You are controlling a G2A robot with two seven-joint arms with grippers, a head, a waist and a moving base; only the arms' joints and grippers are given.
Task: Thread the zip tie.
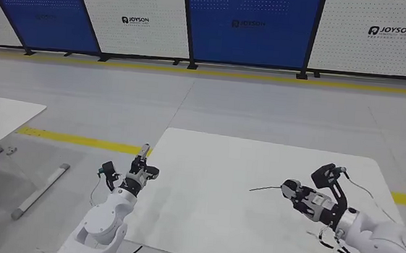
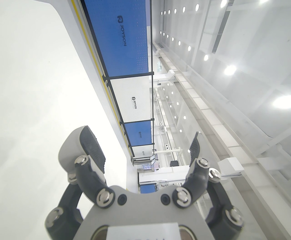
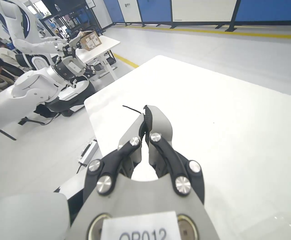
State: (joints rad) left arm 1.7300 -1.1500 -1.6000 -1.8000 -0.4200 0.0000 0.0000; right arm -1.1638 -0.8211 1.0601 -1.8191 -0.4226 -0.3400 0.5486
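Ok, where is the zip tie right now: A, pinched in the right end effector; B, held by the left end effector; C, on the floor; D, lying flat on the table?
A: the zip tie sticks out from the shut right end effector; the left end effector is open and empty.

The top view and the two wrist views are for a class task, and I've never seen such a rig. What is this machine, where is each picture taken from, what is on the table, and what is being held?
It is a two-armed robot. Each arm ends in a gripper, a clamp with two fingers. The top view looks down from above the arms at a white table. Each wrist view comes from a camera on one arm, looking along that arm's own fingers. The left gripper is open and holds nothing, at the table's edge. The right gripper is shut on a thin black zip tie, whose free end pokes out over the table towards the other arm.
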